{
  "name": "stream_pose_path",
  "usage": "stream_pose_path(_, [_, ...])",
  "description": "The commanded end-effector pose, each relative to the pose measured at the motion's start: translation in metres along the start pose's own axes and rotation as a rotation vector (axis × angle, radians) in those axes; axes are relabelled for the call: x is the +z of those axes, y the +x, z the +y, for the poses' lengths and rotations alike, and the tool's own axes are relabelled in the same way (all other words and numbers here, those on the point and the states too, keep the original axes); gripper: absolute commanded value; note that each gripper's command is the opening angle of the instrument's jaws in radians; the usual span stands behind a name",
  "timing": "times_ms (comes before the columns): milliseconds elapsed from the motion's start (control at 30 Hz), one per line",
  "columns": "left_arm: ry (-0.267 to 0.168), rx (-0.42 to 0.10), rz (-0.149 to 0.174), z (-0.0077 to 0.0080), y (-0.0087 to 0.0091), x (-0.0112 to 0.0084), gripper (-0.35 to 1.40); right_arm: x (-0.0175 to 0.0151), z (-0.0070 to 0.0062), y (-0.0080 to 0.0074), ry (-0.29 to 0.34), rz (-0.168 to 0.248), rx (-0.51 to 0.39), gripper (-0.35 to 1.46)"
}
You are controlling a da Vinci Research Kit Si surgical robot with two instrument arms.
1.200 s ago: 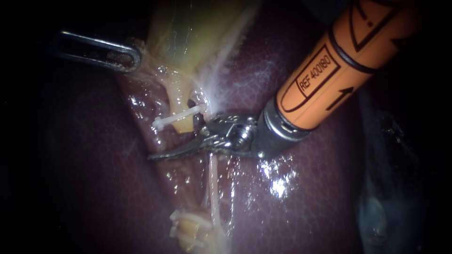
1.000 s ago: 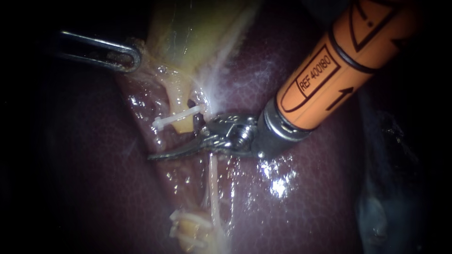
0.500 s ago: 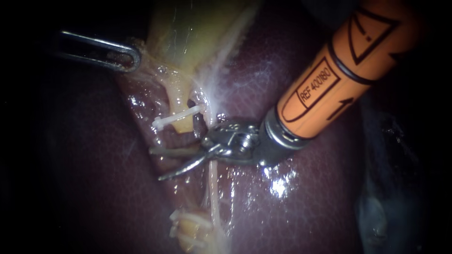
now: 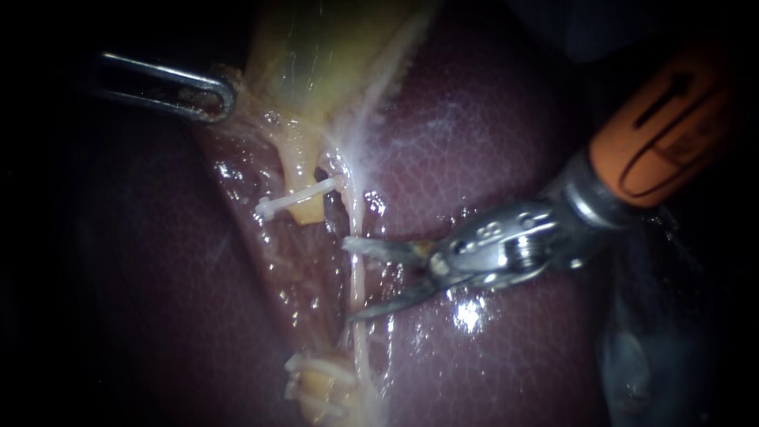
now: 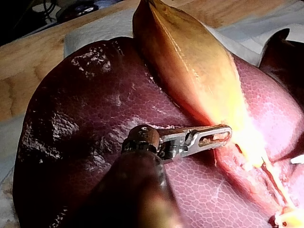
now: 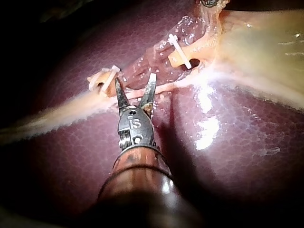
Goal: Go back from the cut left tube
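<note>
Left tube (image 4: 307,209) is cut in two. Its upper stump is short and yellowish. It hangs below the gallbladder (image 4: 332,47), and a white clip (image 4: 296,198) lies across it. The lower stump (image 4: 320,387) sits at the bottom edge of the endoscope view and carries more white clips (image 4: 304,370). Wet, bare liver (image 4: 490,142) shows in the gap between the two stumps.

Right tube (image 4: 360,332) is a thin pale strand. It runs unbroken just beside the cut stumps.

Right instrument (image 4: 352,279): the hand is spread, with two slim blades well apart and nothing gripped. The hand is clear of both left-tube stumps. The blade tips lie over the line of the right tube; contact cannot be confirmed.

Left instrument (image 4: 225,95): the tip rests against the gallbladder's edge, well apart from the cut. Whether its hand is pressed together or pinching tissue cannot be told.

The liver lies on a white cloth (image 5: 90,31) spread over a wooden tabletop (image 5: 28,66).
</note>
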Motion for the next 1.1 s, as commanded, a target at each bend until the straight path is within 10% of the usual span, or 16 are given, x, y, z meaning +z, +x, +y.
stream_pose_path(33, [0.0, 0.0, 0.0, 0.0, 0.0, 0.0, -0.35, -0.0009, 0.0003, 0.0001, -0.012, -0.01, -0.016, 1.4])
stream_pose_path(433, [0.005, 0.001, 0.002, 0.0, 0.0, 0.0, -0.35, -0.0063, 0.0017, -0.001, -0.085, -0.164, -0.06, 1.41])
stream_pose_path(1100, [0.013, 0.031, 0.006, 0.0013, 0.003, 0.007, -0.35, -0.0063, 0.0018, -0.0011, -0.032, -0.171, -0.017, 1.43])
